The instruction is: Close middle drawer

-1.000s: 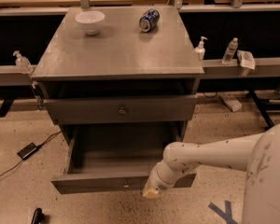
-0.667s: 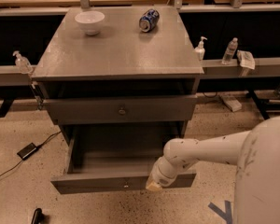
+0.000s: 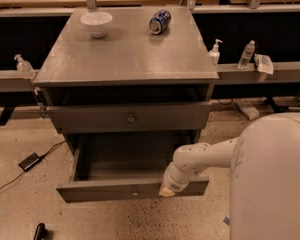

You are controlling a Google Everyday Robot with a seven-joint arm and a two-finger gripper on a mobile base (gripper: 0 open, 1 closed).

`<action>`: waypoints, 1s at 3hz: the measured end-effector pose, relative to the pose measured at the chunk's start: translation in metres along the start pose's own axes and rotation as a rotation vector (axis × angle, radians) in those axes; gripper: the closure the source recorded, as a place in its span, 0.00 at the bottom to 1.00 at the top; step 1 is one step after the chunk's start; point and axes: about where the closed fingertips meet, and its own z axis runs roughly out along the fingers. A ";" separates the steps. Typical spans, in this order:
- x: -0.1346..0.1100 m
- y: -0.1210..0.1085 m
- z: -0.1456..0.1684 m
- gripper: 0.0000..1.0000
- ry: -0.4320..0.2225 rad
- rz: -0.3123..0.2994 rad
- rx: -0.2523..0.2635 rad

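Observation:
The middle drawer (image 3: 115,188) is pulled far out of the grey cabinet, low down. Its long low front panel has a small knob (image 3: 135,192) at the centre, and the grey box behind it looks bare. My gripper (image 3: 166,189) is at the end of the white arm. It sits against the front panel, right of the knob, near the panel's top edge. Above it, another drawer front (image 3: 90,119) with a round knob (image 3: 131,118) stands slightly out of the cabinet.
On the cabinet top (image 3: 125,54) stand a white bowl (image 3: 96,23) and a blue can on its side (image 3: 159,21). Bottles (image 3: 246,54) sit on rails at both sides. A black cable with a box (image 3: 29,161) lies on the floor at the left. My white body (image 3: 275,184) fills the lower right.
My gripper has moved toward the cabinet, onto the drawer's front panel. The drawer front looks slightly further in than before.

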 end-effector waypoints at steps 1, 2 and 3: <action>0.000 -0.013 -0.002 1.00 0.010 -0.002 0.042; 0.000 -0.016 -0.002 1.00 0.011 -0.004 0.048; 0.001 -0.037 0.001 1.00 0.023 -0.014 0.098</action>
